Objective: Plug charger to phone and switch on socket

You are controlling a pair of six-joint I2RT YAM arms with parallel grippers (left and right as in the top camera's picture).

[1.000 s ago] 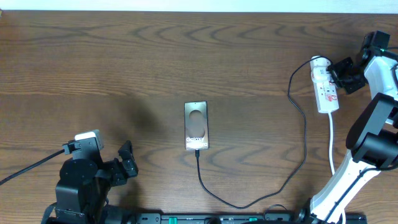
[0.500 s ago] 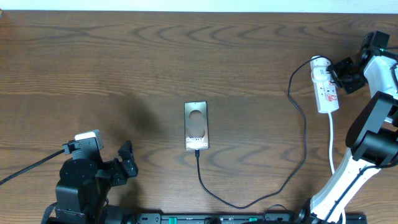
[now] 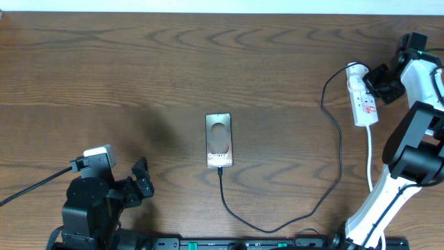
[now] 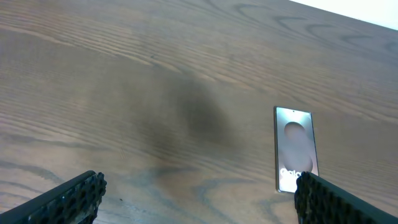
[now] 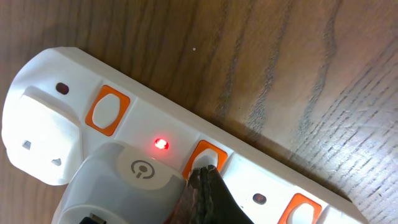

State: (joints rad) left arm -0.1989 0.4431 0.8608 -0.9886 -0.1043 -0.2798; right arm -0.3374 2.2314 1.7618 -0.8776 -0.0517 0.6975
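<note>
While the right gripper, closed and empty, touches 1 orange switch on the socket, the left gripper gapes empty; the phone reads "Galaxy", charger at its edge.

Right fingers — shifted slightly toward socket.

Glossy white plastic socket — matt wood-grain table

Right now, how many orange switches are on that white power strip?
3 switches: one near the power strip's rounded end, one in the middle at the right gripper's tip, one at the close-up's bottom edge. More may be hidden.
</note>
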